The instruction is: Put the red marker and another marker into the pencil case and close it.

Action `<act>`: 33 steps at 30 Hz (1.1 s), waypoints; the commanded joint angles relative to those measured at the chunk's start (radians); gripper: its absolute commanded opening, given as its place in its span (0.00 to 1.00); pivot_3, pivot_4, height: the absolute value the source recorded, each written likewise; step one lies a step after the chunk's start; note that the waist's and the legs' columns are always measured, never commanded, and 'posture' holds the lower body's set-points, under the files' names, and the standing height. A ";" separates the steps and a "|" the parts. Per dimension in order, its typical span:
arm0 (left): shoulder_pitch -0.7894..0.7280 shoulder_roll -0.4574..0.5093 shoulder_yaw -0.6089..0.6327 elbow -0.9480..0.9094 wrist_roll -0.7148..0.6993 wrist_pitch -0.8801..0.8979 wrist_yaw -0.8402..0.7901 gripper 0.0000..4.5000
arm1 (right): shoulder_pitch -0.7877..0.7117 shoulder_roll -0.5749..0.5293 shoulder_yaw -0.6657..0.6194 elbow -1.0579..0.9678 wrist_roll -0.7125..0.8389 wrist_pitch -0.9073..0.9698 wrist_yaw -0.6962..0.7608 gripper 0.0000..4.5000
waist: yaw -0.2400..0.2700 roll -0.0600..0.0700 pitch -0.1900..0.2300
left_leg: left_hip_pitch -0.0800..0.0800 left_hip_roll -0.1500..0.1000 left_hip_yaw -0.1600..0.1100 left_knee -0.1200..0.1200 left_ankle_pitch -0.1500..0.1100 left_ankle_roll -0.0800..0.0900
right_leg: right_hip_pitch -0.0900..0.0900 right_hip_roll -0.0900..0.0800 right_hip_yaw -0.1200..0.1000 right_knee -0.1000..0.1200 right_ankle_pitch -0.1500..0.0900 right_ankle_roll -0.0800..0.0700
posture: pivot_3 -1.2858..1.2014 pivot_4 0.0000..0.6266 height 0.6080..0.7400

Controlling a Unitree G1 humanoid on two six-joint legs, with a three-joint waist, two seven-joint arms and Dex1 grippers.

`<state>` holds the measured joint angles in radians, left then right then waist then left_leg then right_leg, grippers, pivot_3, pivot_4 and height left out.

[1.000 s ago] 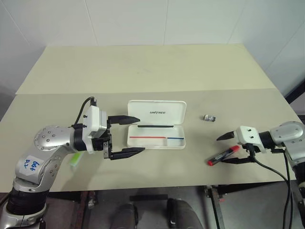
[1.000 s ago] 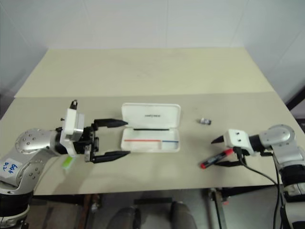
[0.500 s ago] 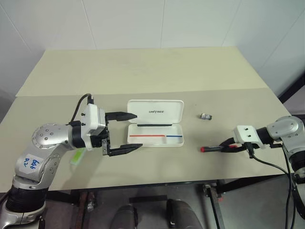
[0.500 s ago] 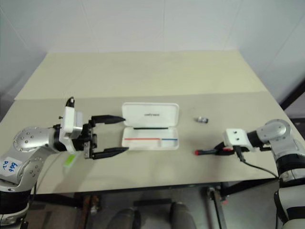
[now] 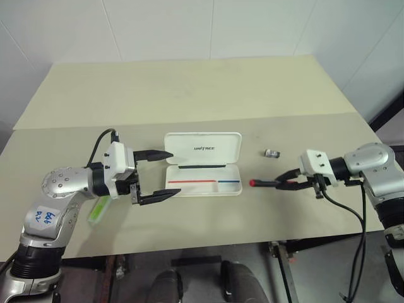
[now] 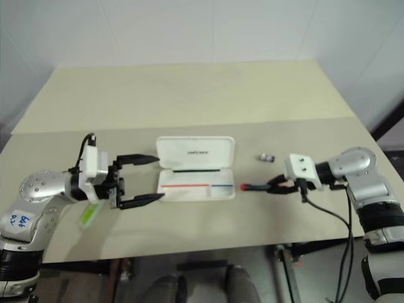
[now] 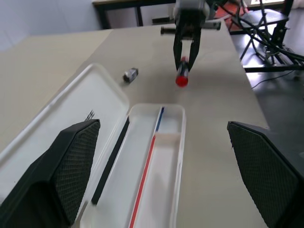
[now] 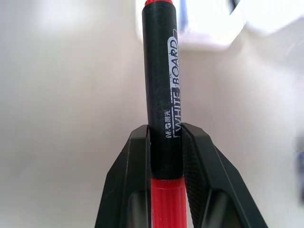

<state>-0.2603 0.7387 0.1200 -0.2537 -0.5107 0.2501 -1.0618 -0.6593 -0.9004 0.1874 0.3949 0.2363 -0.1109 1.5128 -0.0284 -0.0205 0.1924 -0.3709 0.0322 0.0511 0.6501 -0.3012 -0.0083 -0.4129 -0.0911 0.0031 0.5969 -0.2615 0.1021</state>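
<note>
**Right gripper clamped on red marker, case open, left gripper wide**

Right gripper [image 5: 285, 184] – two black fingers closed tight on the short red-and-black marker [image 5: 265, 183]. Marker is lifted off the beige table [image 5: 189, 95], roughly level, red end pointing at the case and just short of its right end. The right wrist view shows the fingers [image 8: 137, 156] pinching the black section, right where it meets the red body; "WHITE BOARD" print visible on the barrel.

Flat white plastic hinged pencil case [image 5: 203, 164] lies open mid-table, lid folded back flat with dark lettering on it, tray nearest the robot with a red stripe and a blue stripe inside. Tray holds no marker.

Left gripper [image 5: 161, 175] – fingers spread wide, holding nothing, hovering level just beside the case's left end and pointing along it.

Light green translucent chunky marker [image 5: 96, 211] lies on the table under the left forearm, well left of the case.

Small dark-and-silver cap-like piece [image 5: 272, 153] sits on the table between the case and the right arm, apart from both – can't tell what it is.
</note>
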 commanded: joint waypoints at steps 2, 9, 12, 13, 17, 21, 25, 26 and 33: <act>0.014 0.020 0.039 0.038 0.019 -0.058 -0.021 1.00 | -0.031 0.020 -0.035 -0.166 0.044 0.148 -0.039 0.12 | 0.001 0.000 0.000 | -0.003 0.000 0.000 0.000 0.000 0.000 | -0.003 0.000 -0.001 0.000 0.000 0.000 | 0.52 0.24 1.00; 0.010 0.019 0.037 0.113 0.053 -0.110 -0.039 1.00 | -0.073 0.174 0.063 -0.240 -0.037 0.229 -0.112 0.12 | 0.000 0.000 0.000 | -0.004 -0.001 0.001 0.000 -0.001 0.001 | -0.003 -0.001 -0.004 -0.001 0.000 0.000 | 0.52 0.24 1.00; 0.000 0.015 0.028 0.124 0.060 -0.118 -0.039 1.00 | -0.098 0.235 0.115 -0.213 -0.091 0.210 -0.124 0.12 | 0.000 0.000 0.000 | -0.004 -0.001 0.001 0.000 -0.001 0.001 | -0.003 -0.001 -0.005 -0.001 0.000 0.000 | 0.52 0.24 1.00; -0.002 0.011 0.025 0.124 0.061 -0.120 -0.037 1.00 | -0.117 0.269 0.135 -0.177 -0.117 0.192 -0.139 0.12 | 0.000 0.000 0.000 | -0.004 -0.001 0.002 0.000 -0.001 0.001 | -0.004 -0.001 -0.007 -0.001 0.000 0.000 | 0.52 0.24 1.00; -0.006 0.002 0.016 0.123 0.066 -0.124 -0.032 1.00 | -0.169 0.345 0.162 -0.075 -0.172 0.134 -0.166 0.12 | -0.001 0.000 0.000 | -0.004 -0.001 0.004 0.001 -0.001 0.002 | -0.004 0.001 -0.010 0.003 0.000 0.000 | 0.52 0.24 1.00; 0.000 -0.005 0.015 0.111 0.064 -0.124 -0.027 1.00 | -0.253 0.424 0.170 0.057 -0.219 0.093 -0.203 0.12 | -0.002 0.000 0.000 | -0.004 -0.001 0.004 0.001 -0.001 0.002 | -0.004 0.000 -0.012 0.006 0.000 0.000 | 0.52 0.24 1.00; 0.003 -0.013 0.016 0.107 0.066 -0.124 -0.022 1.00 | -0.292 0.458 0.174 0.133 -0.258 0.047 -0.210 0.12 | -0.003 0.000 0.000 | -0.004 -0.001 0.004 0.001 -0.001 0.002 | -0.005 0.000 -0.013 0.007 0.000 0.000 | 0.52 0.24 1.00; 0.002 -0.015 0.015 0.107 0.067 -0.124 -0.020 1.00 | -0.297 0.461 0.174 0.145 -0.264 0.038 -0.210 0.12 | -0.003 0.000 0.000 | -0.004 -0.001 0.005 0.001 -0.001 0.002 | -0.005 0.000 -0.014 0.006 0.000 0.000 | 0.52 0.24 1.00; -0.002 -0.021 0.010 0.108 0.069 -0.128 -0.014 1.00 | -0.310 0.470 0.183 0.181 -0.282 0.016 -0.190 0.12 | -0.003 0.000 0.000 | -0.005 -0.001 0.010 0.001 -0.001 0.003 | -0.006 -0.003 -0.018 0.007 0.000 0.000 | 0.52 0.24 1.00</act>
<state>-0.2581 0.7189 0.1264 -0.1167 -0.4433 0.1394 -1.0808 -0.9376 -0.4334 0.3834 0.5877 -0.0442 -0.0833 1.3156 -0.0311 -0.0205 0.1924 -0.3758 0.0314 0.0624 0.6511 -0.3027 -0.0051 -0.4190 -0.0942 -0.0155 0.6039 -0.2613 0.1025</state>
